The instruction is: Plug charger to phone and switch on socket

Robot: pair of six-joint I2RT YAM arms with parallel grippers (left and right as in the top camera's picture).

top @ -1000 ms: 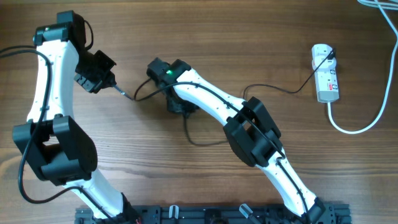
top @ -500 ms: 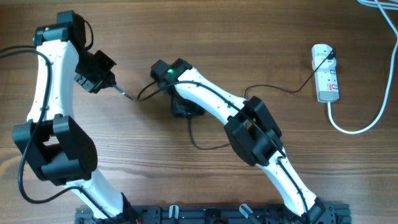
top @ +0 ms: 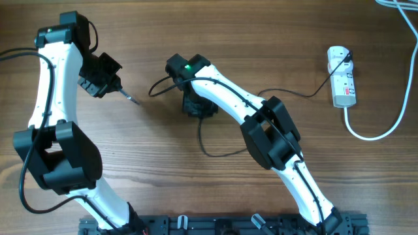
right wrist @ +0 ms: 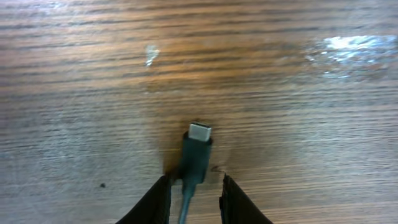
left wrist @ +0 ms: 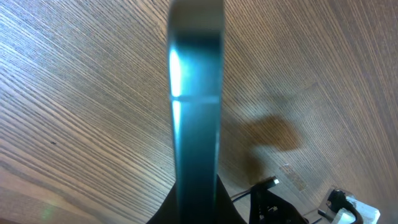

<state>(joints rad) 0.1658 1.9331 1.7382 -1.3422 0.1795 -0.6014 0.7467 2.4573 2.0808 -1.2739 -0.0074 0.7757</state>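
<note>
Right gripper point(right wrist: 194, 180) sits left of table centre, jaws narrow, part open around the charger point(right wrist: 186, 208) cable just behind its connector point(right wrist: 198, 140). In the right wrist view the metal tip points away from the fingers point(right wrist: 155, 202), just above the wood of the table point(top: 163, 176). From this gripper the thin black cable drops toward the near side, loops, passes under the right arm and runs on rightward to the socket point(top: 342, 78). The socket lies at the far right of the table, well apart from both grippers. The charger's black plug point(top: 347, 58) is seated in its far end, and a thick white cord point(top: 379, 134) leaves its near end and curves off to the far right corner. Switch state: too small to tell. The left gripper point(top: 111, 85) is at far left, clamped on the phone point(left wrist: 194, 106). In the left wrist view the phone is seen edge-on, a narrow glowing cyan strip standing out from the fingers. Overhead, the phone shows only as a thin sliver pointing toward the right gripper, with a clear gap of bare wood between phone and connector. Not yet mated.
</note>
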